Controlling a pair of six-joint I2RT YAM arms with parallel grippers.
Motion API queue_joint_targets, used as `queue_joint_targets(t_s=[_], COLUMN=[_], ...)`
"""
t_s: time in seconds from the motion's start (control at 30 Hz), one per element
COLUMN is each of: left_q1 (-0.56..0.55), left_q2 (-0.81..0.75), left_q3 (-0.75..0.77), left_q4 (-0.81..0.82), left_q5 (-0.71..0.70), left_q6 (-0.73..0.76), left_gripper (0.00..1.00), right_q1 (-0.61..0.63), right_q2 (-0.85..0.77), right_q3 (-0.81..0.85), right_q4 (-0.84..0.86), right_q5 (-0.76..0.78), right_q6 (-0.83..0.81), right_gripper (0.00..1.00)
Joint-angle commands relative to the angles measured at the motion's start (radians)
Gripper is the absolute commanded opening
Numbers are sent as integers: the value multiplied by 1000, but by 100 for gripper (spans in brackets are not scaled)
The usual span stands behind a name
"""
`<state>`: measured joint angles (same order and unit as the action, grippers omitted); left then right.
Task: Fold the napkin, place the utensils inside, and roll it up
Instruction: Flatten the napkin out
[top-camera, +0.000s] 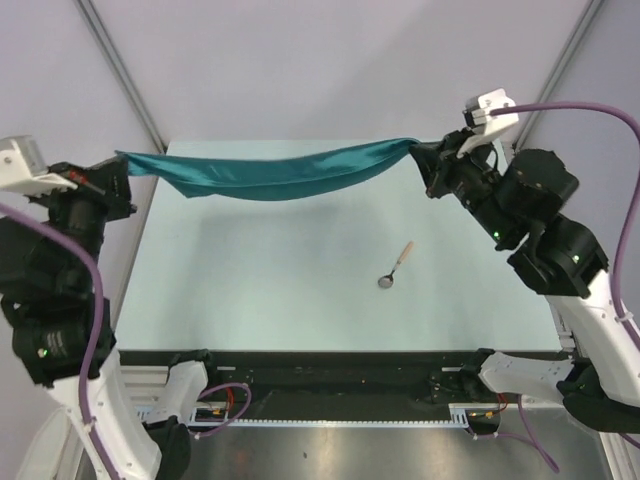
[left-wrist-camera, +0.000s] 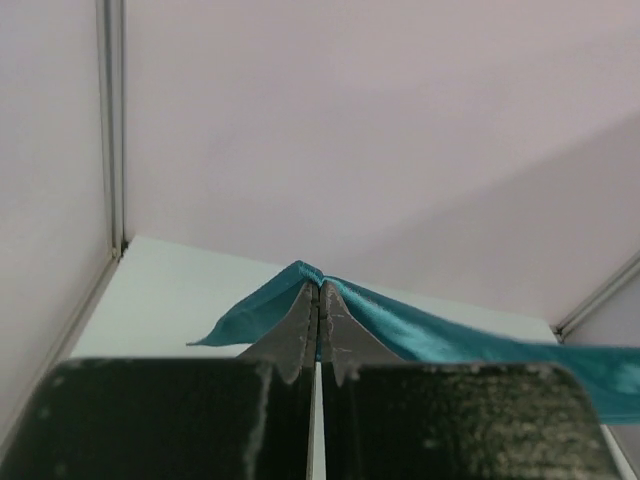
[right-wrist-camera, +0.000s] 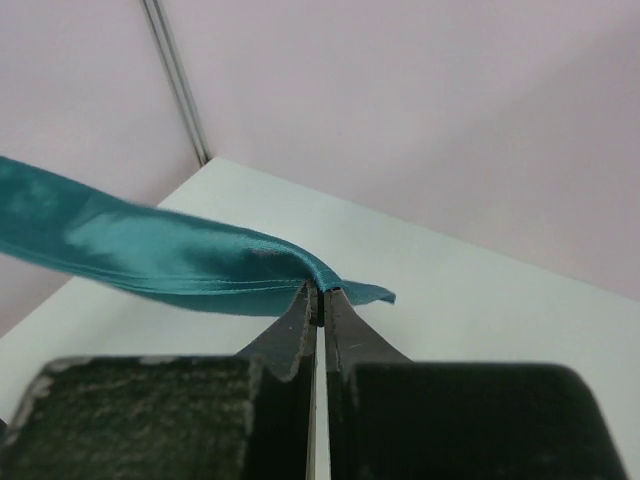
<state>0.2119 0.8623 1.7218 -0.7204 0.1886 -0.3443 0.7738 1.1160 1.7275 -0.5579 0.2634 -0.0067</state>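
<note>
The teal napkin (top-camera: 265, 172) hangs stretched in the air above the far part of the table, sagging in the middle. My left gripper (top-camera: 122, 165) is shut on its left corner, and my right gripper (top-camera: 422, 152) is shut on its right corner. In the left wrist view the closed left gripper (left-wrist-camera: 319, 287) pinches the napkin (left-wrist-camera: 440, 335), which trails off to the right. In the right wrist view the closed right gripper (right-wrist-camera: 319, 292) pinches the napkin (right-wrist-camera: 150, 255), which runs off to the left. A small spoon (top-camera: 394, 268) with a tan handle lies on the table, right of centre.
The pale table (top-camera: 250, 290) ends at a black rail at its near edge, where both arm bases sit. Grey walls with metal corner posts stand close behind and beside the table.
</note>
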Motion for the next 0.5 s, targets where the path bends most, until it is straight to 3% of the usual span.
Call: queue_joint_targets(t_s=[0.0,0.2,0.33,0.47], left_q1=[6,6,7,7], left_q2=[15,79,240,469], left_q3=[142,81,-31,-91], left_q4=[-103,-16,73,160], left_q5=[-66,-43,-2,20], left_q6=[47,13,-8,-18], left_gripper=[0,0,0,1], right_q1=[30,-5,-203,-301], right_q2=[-36,57,212,449], right_q3=[55,29,35,55], right_q4=[35,119,144,202], right_q5=[48,62,-180,-303], right_q6=[-44,-93,-18,2], right_gripper=[0,0,0,0])
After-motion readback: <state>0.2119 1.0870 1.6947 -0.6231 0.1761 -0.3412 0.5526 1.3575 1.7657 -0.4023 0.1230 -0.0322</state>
